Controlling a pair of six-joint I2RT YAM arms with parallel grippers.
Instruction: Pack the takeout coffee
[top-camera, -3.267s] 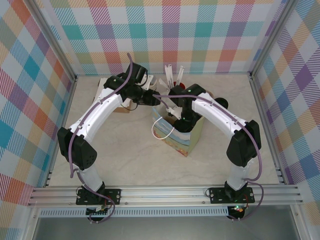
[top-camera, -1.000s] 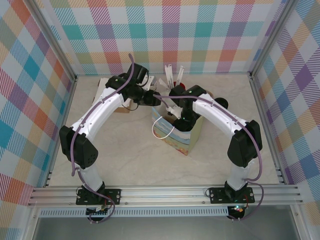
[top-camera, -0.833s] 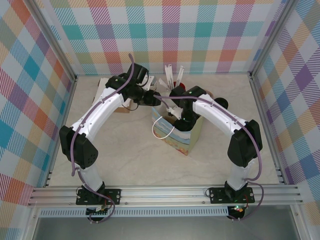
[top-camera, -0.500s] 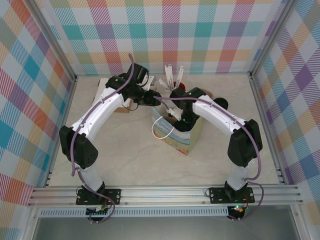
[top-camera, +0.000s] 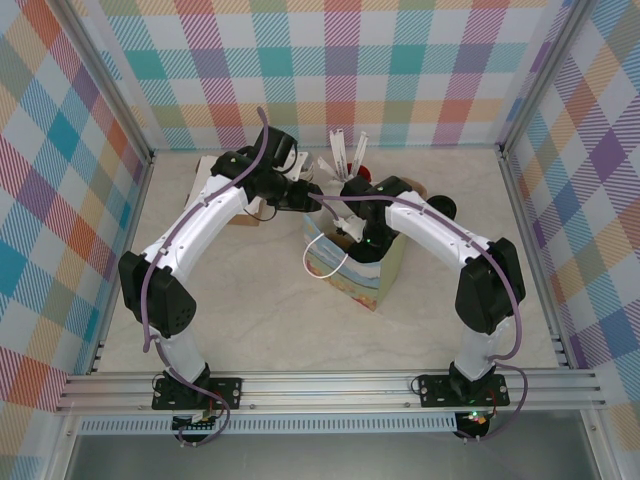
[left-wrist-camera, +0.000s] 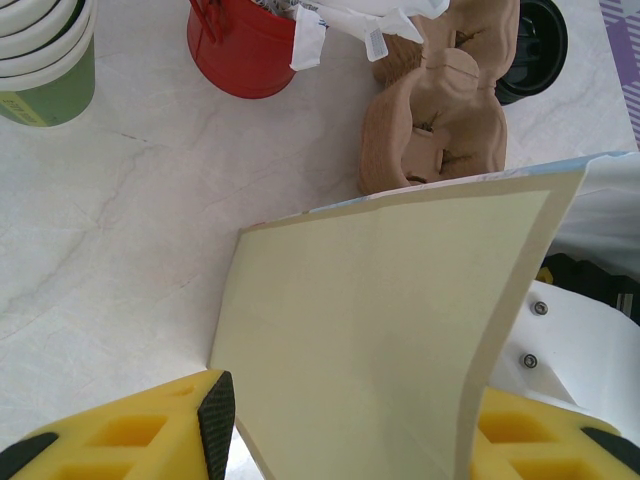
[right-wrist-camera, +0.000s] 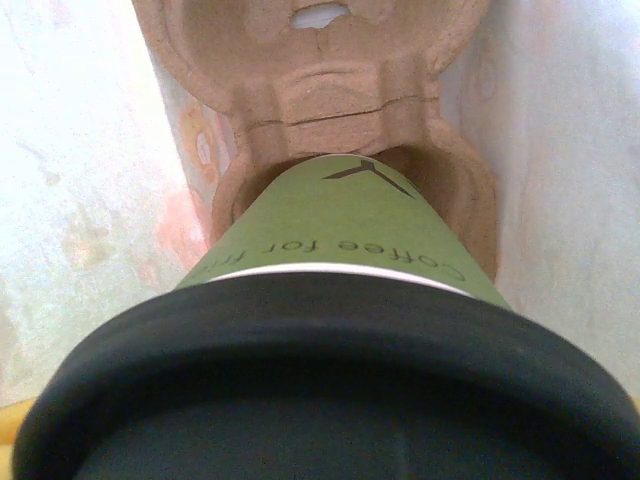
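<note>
The takeout coffee (right-wrist-camera: 340, 240), an olive-green cup with a black lid, stands with its base in a pocket of a brown pulp carrier (right-wrist-camera: 320, 60) inside the paper bag (top-camera: 350, 272). My right gripper (top-camera: 355, 233) reaches down into the bag's mouth and holds the cup near the lid; the lid hides its fingers. My left gripper (top-camera: 312, 197) is at the bag's back left top corner. In the left wrist view the bag's cream side wall (left-wrist-camera: 380, 320) stands between the yellow fingers (left-wrist-camera: 215, 420), not gripped.
Behind the bag stand a red cup of white sticks (left-wrist-camera: 240, 50), a stack of lidless green cups (left-wrist-camera: 45, 60), a spare pulp carrier (left-wrist-camera: 440, 110) and a black lid (left-wrist-camera: 535, 45). The table in front of the bag is bare marble, and plaid walls close in three sides.
The right wrist has sunk a little into the bag's mouth. The left arm and the bag have stayed put.
</note>
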